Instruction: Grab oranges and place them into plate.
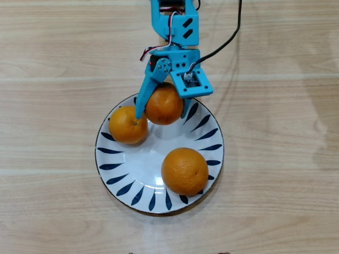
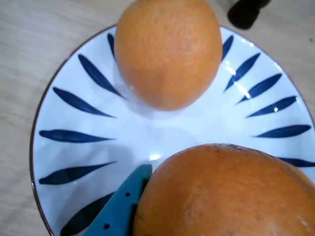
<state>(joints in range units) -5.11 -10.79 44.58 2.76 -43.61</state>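
Note:
A white plate (image 1: 212,127) with dark blue leaf strokes lies on the wooden table. Two oranges rest in it: a small one (image 1: 127,125) at the left rim and a larger one (image 1: 184,171) at the lower right. My blue gripper (image 1: 163,112) is shut on a third orange (image 1: 165,103) over the plate's upper rim, close beside the left orange. The wrist view shows the held orange (image 2: 226,191) filling the lower right, one blue finger (image 2: 120,209) against its left side, the larger orange (image 2: 167,51) beyond, and the plate (image 2: 74,113) beneath. I cannot tell whether the held orange touches the plate.
The light wooden table (image 1: 58,63) spreads around the plate on all sides. A black cable (image 1: 233,32) runs from the arm toward the top right. A dark object (image 2: 246,12) sits past the plate's far rim in the wrist view.

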